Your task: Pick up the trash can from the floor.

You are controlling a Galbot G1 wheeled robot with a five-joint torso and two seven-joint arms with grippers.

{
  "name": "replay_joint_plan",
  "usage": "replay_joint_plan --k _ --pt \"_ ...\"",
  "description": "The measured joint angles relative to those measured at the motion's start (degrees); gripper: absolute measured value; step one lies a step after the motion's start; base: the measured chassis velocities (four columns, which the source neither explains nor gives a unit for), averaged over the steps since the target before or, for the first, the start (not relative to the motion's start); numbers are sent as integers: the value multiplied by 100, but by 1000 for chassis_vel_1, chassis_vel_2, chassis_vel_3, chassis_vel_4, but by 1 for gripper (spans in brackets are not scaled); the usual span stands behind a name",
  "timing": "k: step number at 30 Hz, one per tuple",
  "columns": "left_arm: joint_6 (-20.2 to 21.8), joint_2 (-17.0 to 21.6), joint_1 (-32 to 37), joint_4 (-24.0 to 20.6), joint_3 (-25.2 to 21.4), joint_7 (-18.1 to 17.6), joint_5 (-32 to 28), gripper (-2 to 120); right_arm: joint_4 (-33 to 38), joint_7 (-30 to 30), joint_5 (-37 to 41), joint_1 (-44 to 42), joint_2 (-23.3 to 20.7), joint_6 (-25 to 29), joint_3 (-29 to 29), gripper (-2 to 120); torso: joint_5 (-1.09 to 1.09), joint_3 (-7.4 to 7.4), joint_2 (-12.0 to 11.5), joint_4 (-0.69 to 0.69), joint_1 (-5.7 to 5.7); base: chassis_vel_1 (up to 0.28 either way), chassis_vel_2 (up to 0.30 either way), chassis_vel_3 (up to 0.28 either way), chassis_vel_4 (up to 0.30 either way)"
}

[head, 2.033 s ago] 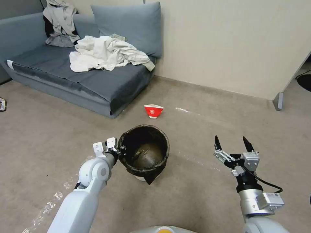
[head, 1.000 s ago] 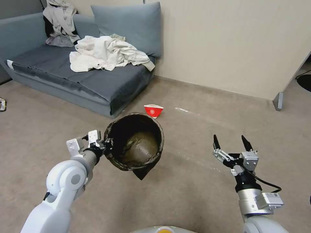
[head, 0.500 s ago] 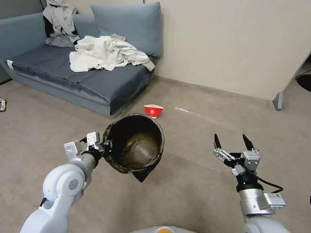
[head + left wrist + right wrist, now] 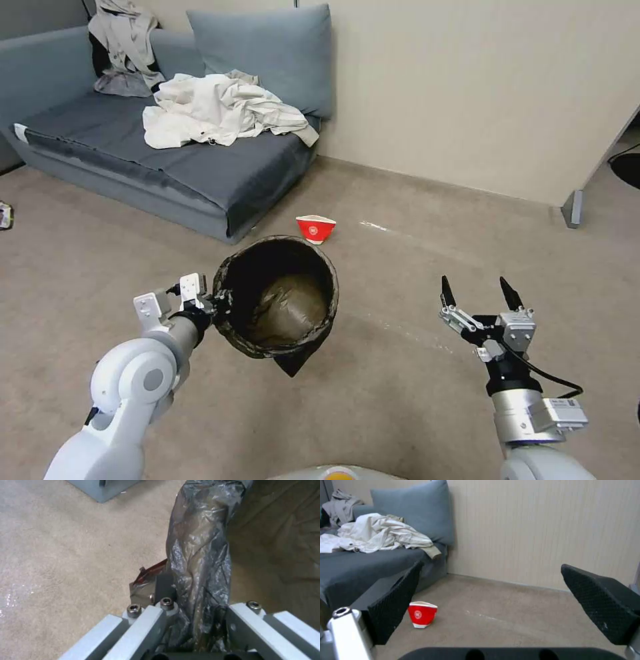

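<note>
The left gripper [image 4: 212, 308], jaws clamped on the near-left rim, holds the trash can [image 4: 277, 297] tilted above the floor [image 4: 373, 400]. The left wrist view adds the crinkled liner [image 4: 200, 562] pinched between those jaws. The right gripper [image 4: 480, 293] hovers to the right, jaws apart, over bare floor. Beyond lie a red-and-white bowl [image 4: 316, 228], a sofa edge [image 4: 220, 227], then the wall [image 4: 480, 93].
</note>
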Motion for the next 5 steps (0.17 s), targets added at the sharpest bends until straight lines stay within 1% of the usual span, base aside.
replay_joint_plan --k 5 --pt "-2 -3 -5 14 1 0 5 1 -5 4 0 1 -4 1 1 100 0 0 0 0 0 0 0 0 0"
